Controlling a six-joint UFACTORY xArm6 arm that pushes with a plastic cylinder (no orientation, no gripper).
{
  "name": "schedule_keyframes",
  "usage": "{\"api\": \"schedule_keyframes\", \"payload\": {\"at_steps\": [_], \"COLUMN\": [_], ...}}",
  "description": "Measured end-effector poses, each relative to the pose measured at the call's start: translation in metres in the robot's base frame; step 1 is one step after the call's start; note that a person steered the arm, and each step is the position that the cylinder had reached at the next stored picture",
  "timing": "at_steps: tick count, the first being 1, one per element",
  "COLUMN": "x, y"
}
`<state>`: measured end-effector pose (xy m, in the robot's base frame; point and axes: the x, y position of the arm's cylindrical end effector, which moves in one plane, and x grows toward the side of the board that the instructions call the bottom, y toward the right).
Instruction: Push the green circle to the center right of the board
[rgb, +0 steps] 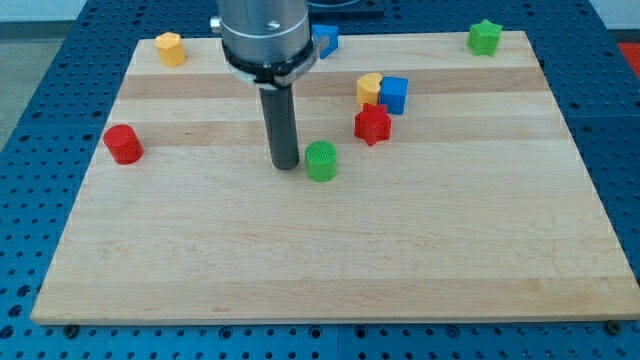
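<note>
The green circle (321, 160) stands near the middle of the wooden board (330, 260). My tip (285, 164) rests on the board just to the circle's left, a small gap apart from it. The dark rod rises from the tip to the arm's grey body at the view's top.
A red star (372, 125), a blue cube (394, 95) and a yellow block (369, 89) cluster up and right of the circle. A red cylinder (124, 144) is at the left, a yellow block (170, 48) top left, a blue block (325, 40) behind the arm, a green star (485, 37) top right.
</note>
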<state>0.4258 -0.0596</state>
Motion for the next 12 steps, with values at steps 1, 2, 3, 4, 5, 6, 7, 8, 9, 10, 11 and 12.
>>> {"api": "schedule_keyframes", "payload": {"at_steps": [1,2,3,4,5,6,7,8,9,10,11,12], "x": [-0.009,0.02,0.046,0.062,0.05,0.046,0.046,0.046,0.04,0.014,-0.021,-0.038], "y": [0.029,0.031,-0.013,-0.016,0.004,0.037,0.067,0.099,0.139,0.149,0.147,0.161]}}
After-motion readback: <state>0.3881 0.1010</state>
